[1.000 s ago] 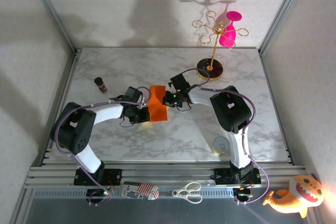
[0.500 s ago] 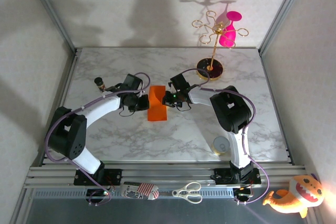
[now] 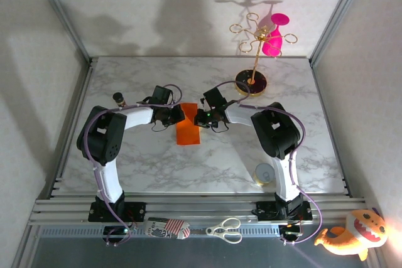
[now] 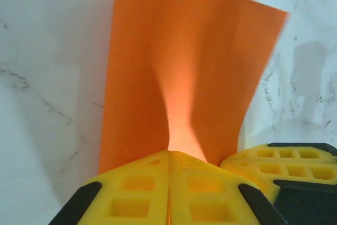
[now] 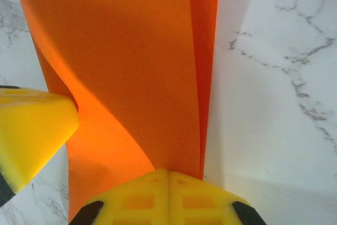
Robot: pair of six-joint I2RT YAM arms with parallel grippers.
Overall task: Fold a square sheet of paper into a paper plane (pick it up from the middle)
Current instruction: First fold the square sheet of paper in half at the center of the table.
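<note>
The left gripper, shut, slides over the fold to press it and the right gripper holds the square sheet of paper in place, which is doubled over lengthwise between them. I judge the task is early: one soft fold only, no nose, no wings. Both arms bend inward, wrists facing each other.

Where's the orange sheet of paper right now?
In the top view the orange sheet is mid-table, pressed by the sliding left fingers on its left and held by the right fingers on its right, near-left of the gold stand's black base.
</note>
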